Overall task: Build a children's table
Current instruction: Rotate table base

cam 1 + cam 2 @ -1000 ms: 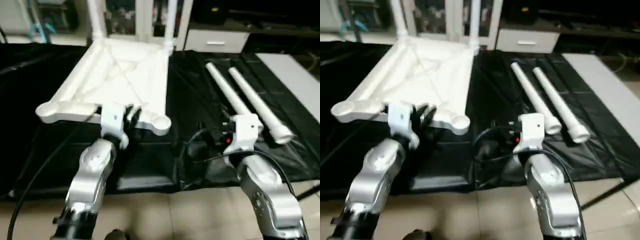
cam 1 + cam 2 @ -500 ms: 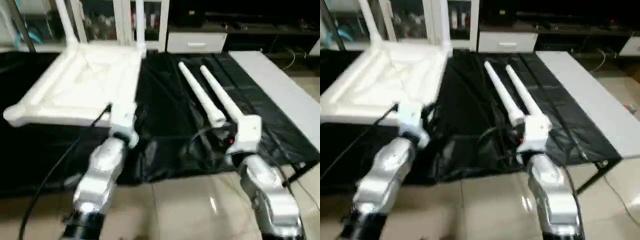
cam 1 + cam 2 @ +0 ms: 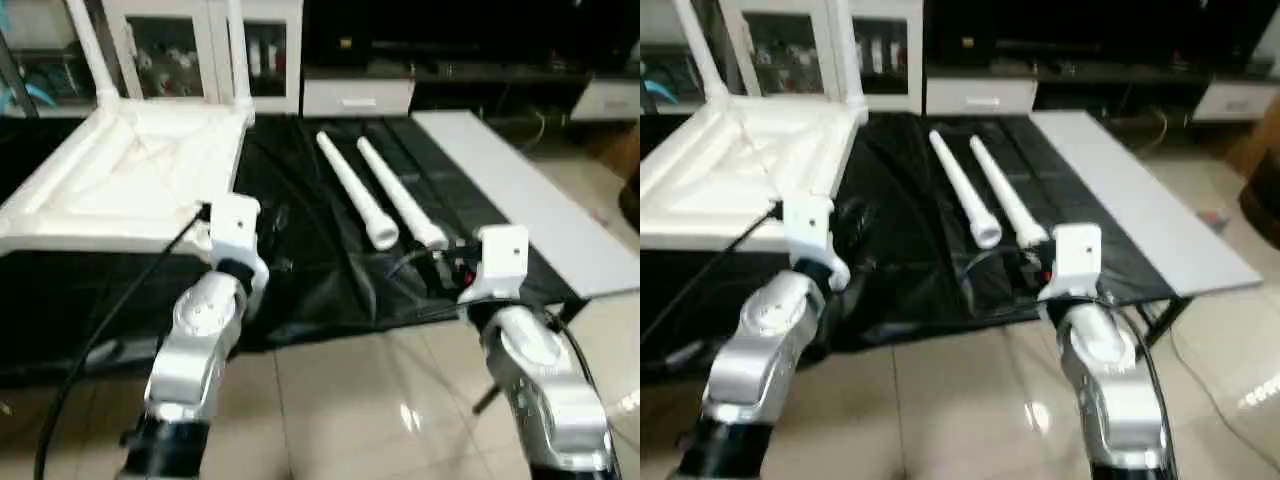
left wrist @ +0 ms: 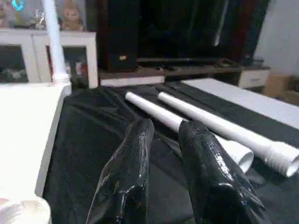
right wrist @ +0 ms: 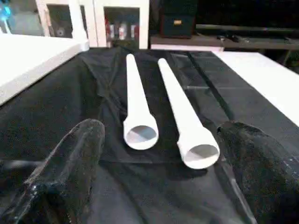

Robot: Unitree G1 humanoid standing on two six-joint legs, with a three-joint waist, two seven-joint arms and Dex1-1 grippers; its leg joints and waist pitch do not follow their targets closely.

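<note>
I can't make out a single readable word, number or brand mark from here. The white table top (image 3: 130, 180) and the two loose legs (image 5: 159, 116) lying on the black sheet (image 3: 310, 250) carry no print (plain white plastic, as far as I can see). The white camera housings on the wrists (image 3: 235, 225) show blank faces. Items behind the cabinet (image 3: 180, 55) glass are too blurred for me to read.

Home living rm: glass-door cabinets (image 3: 170, 55) w/ knick-knacks, low TV unit (image 3: 450, 75), tiled floor (image 3: 380, 400)
</note>
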